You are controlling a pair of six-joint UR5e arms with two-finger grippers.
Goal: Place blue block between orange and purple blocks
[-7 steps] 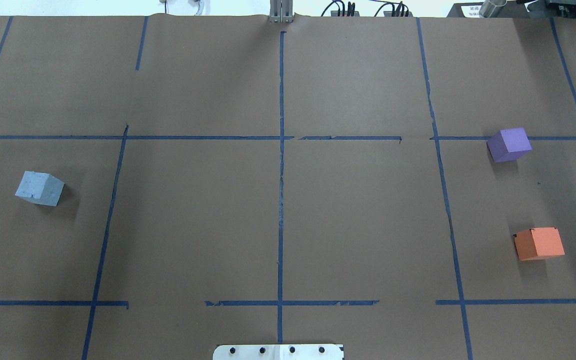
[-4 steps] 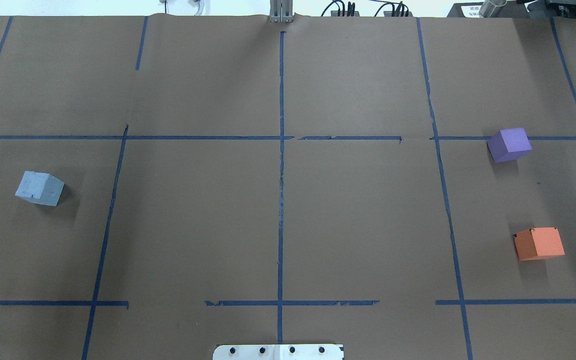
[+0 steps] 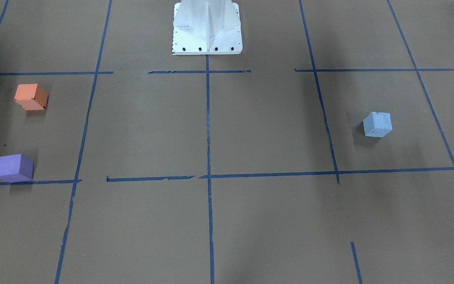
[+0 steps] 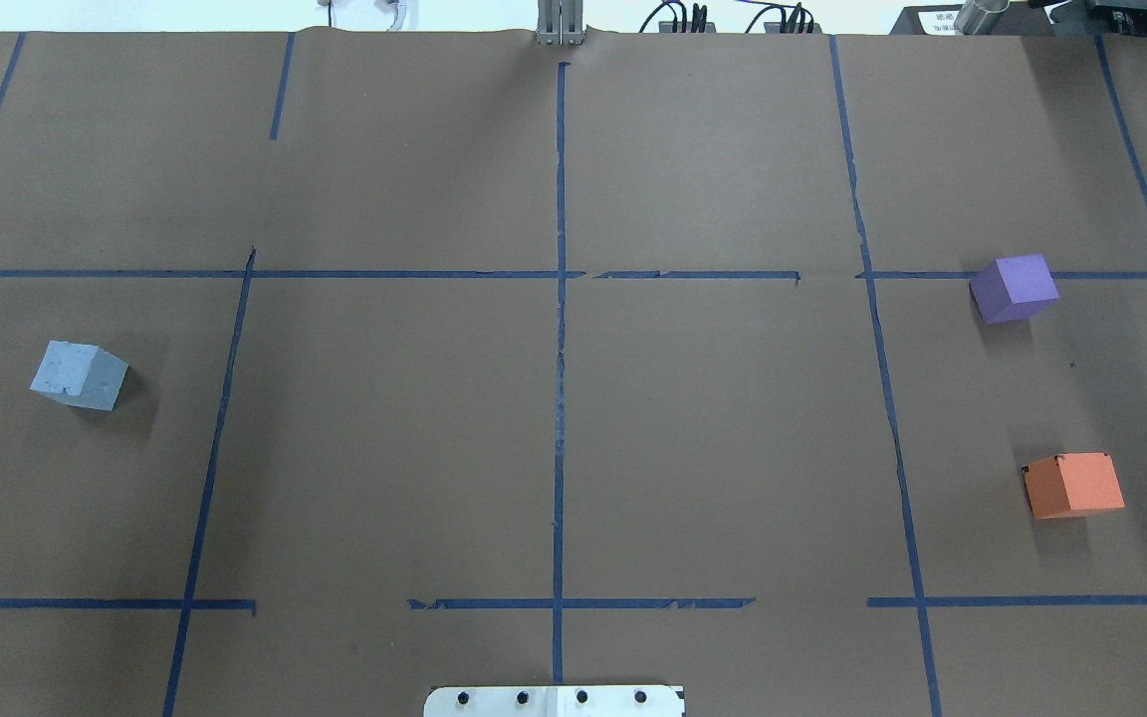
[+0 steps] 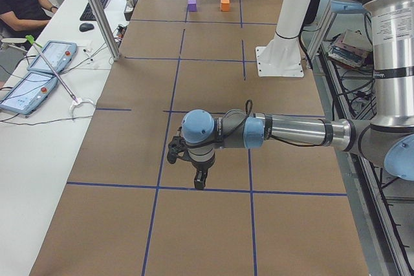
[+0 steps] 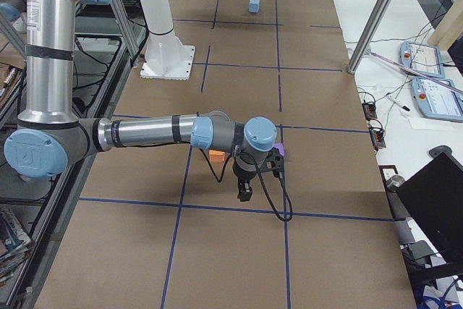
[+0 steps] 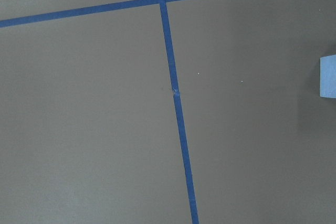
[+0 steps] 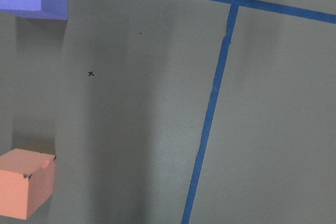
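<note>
Bearing everything, counter (image 4: 713, 428): brown paper gridded with blue tape (image 4: 559, 398). All three blocks sit on it, none of them touching.
Left arm (image 5: 291, 132): stretched out low over the counter, wrist turned down.
Right arm (image 6: 145, 132): in the same pose at the other end.
Left jaws: they hang above the paper and show only in a side view, so I cannot tell how far apart they stand. All the blocks lie on the counter, so these jaws hold none of them.
Right jaws: pointing down and also seen only from the side, so their opening cannot be told. No block is in them.
Blue block (image 4: 79, 374): below the left jaws and off to one side, clipping the edge of the left wrist view. It is well apart from the right jaws.
Orange block (image 4: 1073, 485): below the right jaws, off to one side.
Purple block (image 4: 1015, 288): on that same side of the right jaws, apart from the orange block.
Gap: bare paper between those two, marked with a small x (image 8: 91, 73).
Progress: nothing appears done. The blue block is ungrasped, so the grasp, the carry across and the set-down in the gap all remain.
Containers: none in view.
</note>
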